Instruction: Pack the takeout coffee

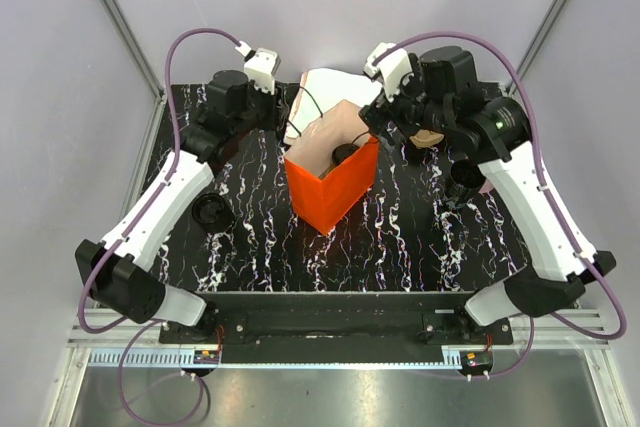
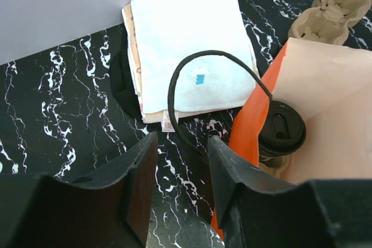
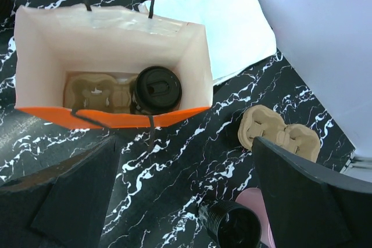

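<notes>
Since the lidded black takeout coffee (image 3: pixel 157 88) sits inside the orange paper bag (image 3: pixel 110 117), nothing needs holding. The left gripper (image 2: pixel 181 143) and right gripper (image 3: pixel 183 143) gape, empty.

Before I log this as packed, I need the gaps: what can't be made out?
Lidded cup: right wrist view, mostly its lid shows; the lid and the cup holder hide most of the body.
Pink cup: right wrist view, behind the open black cup and cut by the edge; top view, mostly under the right arm.
Open black cup's contents: too dark.
</notes>
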`<state>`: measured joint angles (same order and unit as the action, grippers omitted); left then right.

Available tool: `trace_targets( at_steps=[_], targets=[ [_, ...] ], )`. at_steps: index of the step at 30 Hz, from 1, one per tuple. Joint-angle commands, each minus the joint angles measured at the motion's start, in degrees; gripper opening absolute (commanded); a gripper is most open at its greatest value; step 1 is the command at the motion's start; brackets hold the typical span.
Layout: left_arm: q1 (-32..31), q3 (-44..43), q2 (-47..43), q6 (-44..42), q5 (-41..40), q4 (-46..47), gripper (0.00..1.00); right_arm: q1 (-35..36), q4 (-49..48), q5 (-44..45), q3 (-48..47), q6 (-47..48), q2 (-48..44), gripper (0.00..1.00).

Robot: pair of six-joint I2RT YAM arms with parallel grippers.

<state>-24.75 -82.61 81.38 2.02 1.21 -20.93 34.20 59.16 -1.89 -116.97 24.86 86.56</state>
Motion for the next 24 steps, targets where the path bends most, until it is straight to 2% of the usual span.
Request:
trace_targets(
  at_steps=[1,7,11,16,18,24],
  targets=[
    [-0.21,-0.18,-3.07,0.70,2.91,2.03,0.41,0.43,-5.36,-0.12,5.60,2.64,-6.48,1.00],
    [-0.56,0.43,-3.43,1.58,4.50,2.12,0.38,0.43,-6.94,-4.96,13.69,5.46,-11.67,1.00],
    [-0.74,0.69,-3.78,2.20,5.20,2.21,0.29,0.43,-10.02,-1.72,19.21,6.25,-13.61,1.00],
    [-0.82,1.40,-4.48,2.72,5.99,2.29,0.23,-1.05,-14.41,4.52,21.78,5.03,-14.32,1.00],
    [-0.82,1.48,-4.74,2.90,6.34,2.38,0.21,-3.77,-15.03,6.01,20.64,3.80,-13.79,1.00],
    [-0.82,1.84,-5.62,3.16,7.57,2.47,0.22,-14.75,-16.70,6.64,17.21,-3.06,-11.16,1.00]
  ],
)
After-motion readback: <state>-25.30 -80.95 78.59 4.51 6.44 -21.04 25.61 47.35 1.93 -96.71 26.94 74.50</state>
